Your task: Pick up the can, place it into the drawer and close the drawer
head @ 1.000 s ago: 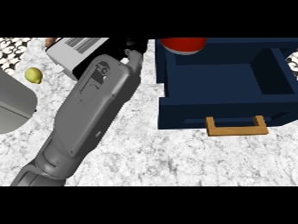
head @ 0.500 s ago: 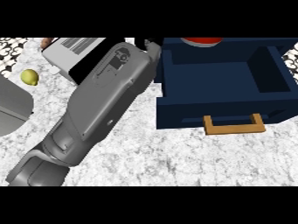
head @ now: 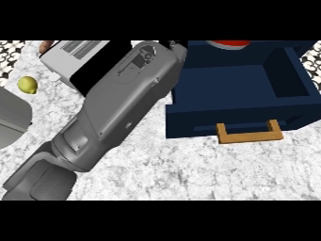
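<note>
Drawer (head: 243,89) open; red can (head: 227,44) at far edge.

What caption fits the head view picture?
Grey forearm reaches beside the open blue drawer; red can at top edge.

No legible text, labels or nos. anywhere.

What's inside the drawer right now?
The open drawer shows only its bare blue floor. A red object sits at its far edge, cut off by the frame; contact unclear.
</note>
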Robot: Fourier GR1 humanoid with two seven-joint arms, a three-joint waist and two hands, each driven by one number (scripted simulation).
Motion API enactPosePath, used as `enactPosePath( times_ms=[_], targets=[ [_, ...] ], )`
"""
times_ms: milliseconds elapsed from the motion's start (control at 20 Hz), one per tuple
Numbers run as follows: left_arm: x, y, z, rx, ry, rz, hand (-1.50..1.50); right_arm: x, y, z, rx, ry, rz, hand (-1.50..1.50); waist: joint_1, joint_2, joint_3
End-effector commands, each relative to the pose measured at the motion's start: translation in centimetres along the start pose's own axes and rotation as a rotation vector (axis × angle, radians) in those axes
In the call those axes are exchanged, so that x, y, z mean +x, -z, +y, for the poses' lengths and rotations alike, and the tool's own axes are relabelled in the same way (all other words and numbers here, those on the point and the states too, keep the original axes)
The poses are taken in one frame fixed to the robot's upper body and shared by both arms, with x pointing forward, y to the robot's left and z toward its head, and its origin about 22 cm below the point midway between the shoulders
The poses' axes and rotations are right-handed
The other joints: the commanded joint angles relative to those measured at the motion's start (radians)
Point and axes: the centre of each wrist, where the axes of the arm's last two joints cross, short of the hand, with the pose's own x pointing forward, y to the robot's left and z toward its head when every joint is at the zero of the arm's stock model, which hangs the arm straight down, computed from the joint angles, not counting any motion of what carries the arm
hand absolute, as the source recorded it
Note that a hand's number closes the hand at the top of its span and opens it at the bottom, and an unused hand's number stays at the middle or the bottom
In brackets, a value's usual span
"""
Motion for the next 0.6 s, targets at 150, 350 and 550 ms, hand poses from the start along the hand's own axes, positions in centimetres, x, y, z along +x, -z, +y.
enactPosePath(
  times_ms=[150,350,550],
  targets=[
    [0.2,0.5,-0.7,0.032,0.014,0.043,1.50,0.2,0.3,-0.5,0.016,0.006,-0.009,-1.50,-0.020,0.003,0.001],
    [-3.1,0.3,0.6,0.054,0.080,0.047,1.50,0.5,1.0,0.3,0.021,-0.003,-0.022,-1.50,-0.031,0.010,0.001],
    [-3.5,-0.3,-0.1,0.090,0.104,0.052,-1.50,0.5,0.0,-0.4,0.033,0.005,0.011,-1.50,-0.035,0.004,0.001]
  ],
)
